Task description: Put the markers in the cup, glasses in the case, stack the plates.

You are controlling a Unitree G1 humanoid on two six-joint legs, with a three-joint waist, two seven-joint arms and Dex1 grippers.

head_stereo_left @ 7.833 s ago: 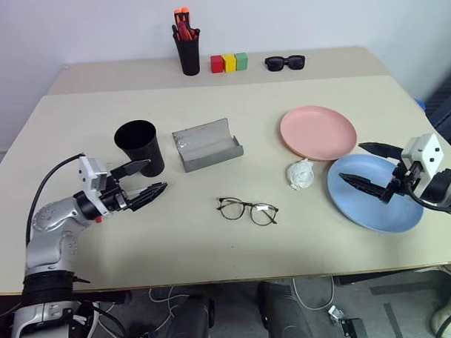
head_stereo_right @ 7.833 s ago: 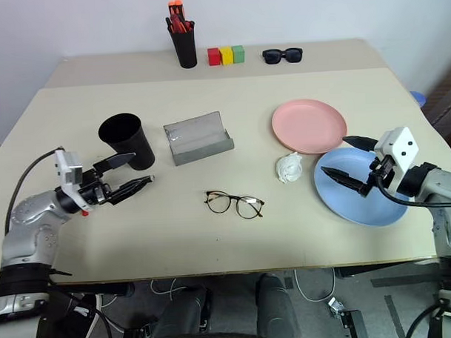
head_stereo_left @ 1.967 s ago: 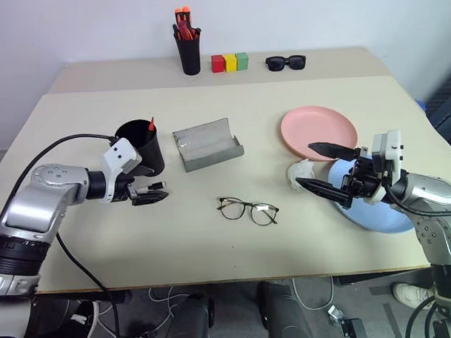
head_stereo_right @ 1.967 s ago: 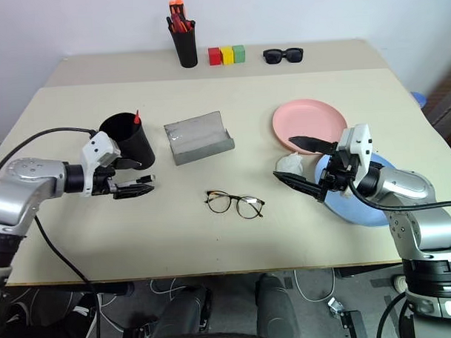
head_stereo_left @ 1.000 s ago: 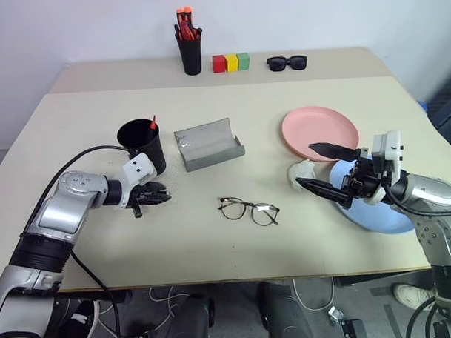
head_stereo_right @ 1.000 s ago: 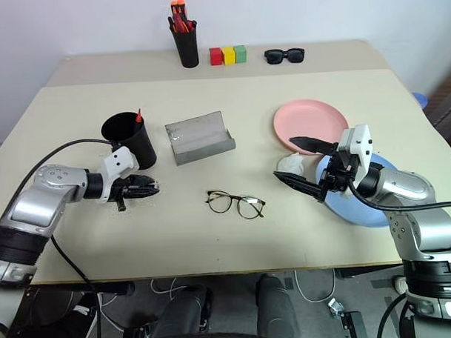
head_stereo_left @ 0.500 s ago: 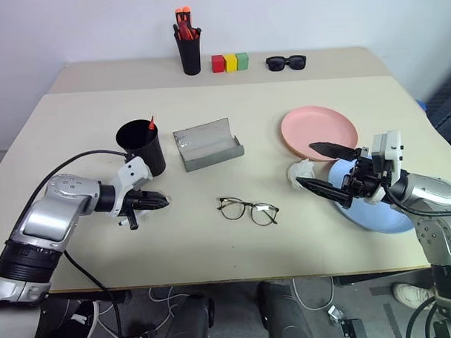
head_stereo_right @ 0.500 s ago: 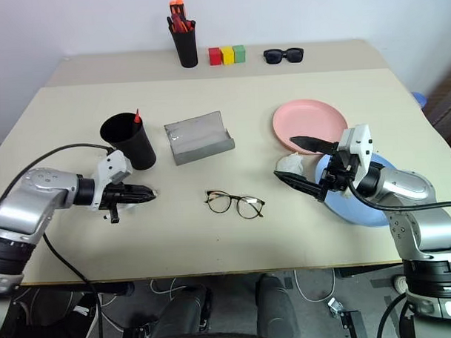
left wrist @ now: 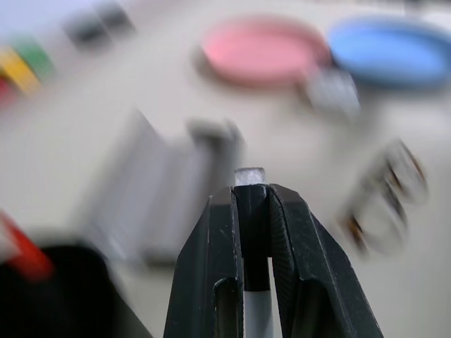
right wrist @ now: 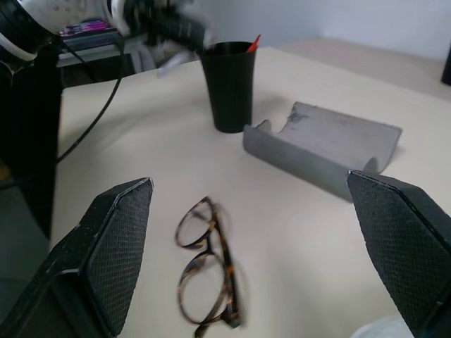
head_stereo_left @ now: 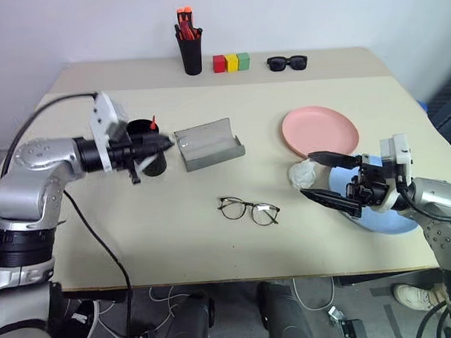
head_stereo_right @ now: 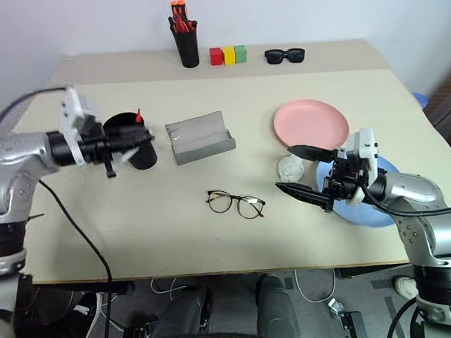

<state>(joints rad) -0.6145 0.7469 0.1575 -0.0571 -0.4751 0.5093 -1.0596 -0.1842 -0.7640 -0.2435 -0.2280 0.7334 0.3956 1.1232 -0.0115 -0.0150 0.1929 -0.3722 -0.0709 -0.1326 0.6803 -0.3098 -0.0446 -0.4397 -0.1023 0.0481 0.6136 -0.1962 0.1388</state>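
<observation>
My left fingers [left wrist: 252, 193] pinch a marker [left wrist: 249, 177] beside the cup [head_stereo_left: 145, 139], right fingers [head_stereo_left: 328, 179] wide; misaimed, it could topple.

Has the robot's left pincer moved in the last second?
Yes. The left pincer, shut on a white marker, has risen from the table in front of the black cup to the height of the cup's rim.

Robot test lab or office corner, two plain beige tables [head_stereo_left: 213, 236] against a bare white wall [head_stereo_left: 316, 17], loose cables [head_stereo_left: 163, 297] underneath, staged coloured blocks [head_stereo_left: 230, 62]
</observation>
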